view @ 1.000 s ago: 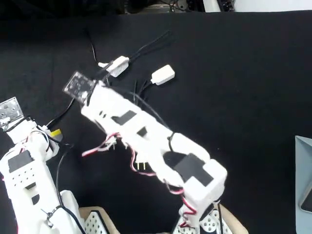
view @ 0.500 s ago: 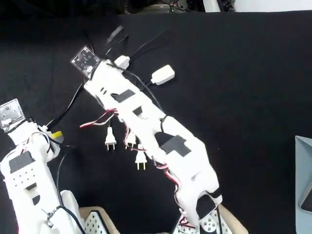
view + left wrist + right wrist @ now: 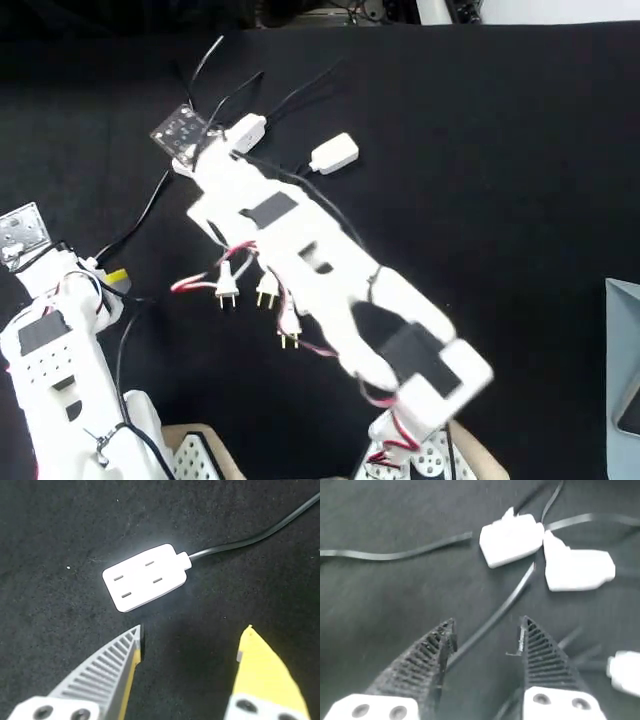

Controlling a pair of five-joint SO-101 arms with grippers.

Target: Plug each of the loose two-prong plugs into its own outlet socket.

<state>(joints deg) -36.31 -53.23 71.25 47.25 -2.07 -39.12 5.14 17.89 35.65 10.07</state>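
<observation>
Since one second ago, my right arm has swung farther out over the black cloth-covered table (image 3: 500,200). Its wrist now sits above the tangle of black cords (image 3: 300,95) at the far left. The three white two-prong plugs (image 3: 226,287), partly covered by the forearm before, now lie exposed beside it, prongs toward the near edge, unmoved over the last half second.

1. Right jaws (image 3: 487,625): spread, holding nothing, straddling one black cord. Two white plastic outlet sockets (image 3: 512,540) lie side by side just beyond the tips.
2. Left jaws (image 3: 193,630): spread, holding nothing, just short of a white four-slot outlet socket (image 3: 146,577) on its own black cord.

Assessment: no plug is seated or gripped. The right arm is stationed at the sockets, well apart from the plugs, so a plug pick-up remains outstanding.

Surface: matte black fabric, against which the white parts stand out. A grey panel (image 3: 625,370) sits at the right edge; dark, indistinct equipment lies beyond the far edge.
</observation>
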